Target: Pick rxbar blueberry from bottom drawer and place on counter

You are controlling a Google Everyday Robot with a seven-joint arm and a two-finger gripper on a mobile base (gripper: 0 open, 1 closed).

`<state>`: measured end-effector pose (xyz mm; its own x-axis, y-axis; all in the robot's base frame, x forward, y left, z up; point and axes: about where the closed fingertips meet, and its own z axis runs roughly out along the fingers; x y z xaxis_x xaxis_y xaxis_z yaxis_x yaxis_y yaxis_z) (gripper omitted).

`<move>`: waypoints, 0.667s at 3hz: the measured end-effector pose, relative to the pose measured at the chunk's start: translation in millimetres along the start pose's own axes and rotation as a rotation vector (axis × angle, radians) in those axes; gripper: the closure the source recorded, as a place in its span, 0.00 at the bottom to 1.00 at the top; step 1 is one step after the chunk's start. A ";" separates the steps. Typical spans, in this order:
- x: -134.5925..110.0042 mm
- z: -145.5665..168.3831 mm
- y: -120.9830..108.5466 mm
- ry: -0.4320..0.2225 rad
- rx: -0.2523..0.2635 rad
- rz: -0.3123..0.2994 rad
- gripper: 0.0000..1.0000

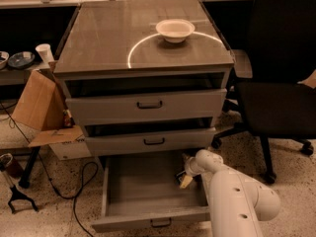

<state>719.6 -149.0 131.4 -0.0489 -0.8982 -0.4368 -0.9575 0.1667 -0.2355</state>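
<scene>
So the gripper (183, 178) is down inside the bottom drawer (138, 194), tucked into its back right corner. The white arm (237, 199) comes in over the drawer's right side wall. Honestly can't tell whether the gripper is spread or closed, it's a small cluster of dark and pale bits from here.

There's a little dark shape right at the tip that looks like the rxbar blueberry (179, 174). I can't tell if it's between the fingers or just lying on the drawer floor against it.

Edges around the gripper:
- The middle drawer (150, 141) is partly pulled out, and its front panel hangs just above the gripper.
- The top drawer (148, 105) is above that, also out a bit.
- The right side wall is just beside it, and the low front panel with the loop handle is on the near side, well apart.

Most of the open room is to the gripper's left, where flat grey drawer floor runs to the far side wall.

The counter (98, 48) is way up above the gripper, over all three drawers. A white bowl (175, 29) sits on the bright arc toward the back.

A black office chair (281, 83) is off to the gripper's right, near the cabinet. Far to its left there's a cardboard box (42, 107) and a loose black cable (74, 181) on the speckled floor.
</scene>
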 end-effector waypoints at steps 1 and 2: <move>0.5 -2.2 7.3 0.030 -0.025 -0.027 0.00; 4.1 1.1 6.5 0.044 -0.044 -0.033 0.00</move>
<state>713.5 -151.1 127.1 -0.0287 -0.9200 -0.3908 -0.9703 0.1196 -0.2105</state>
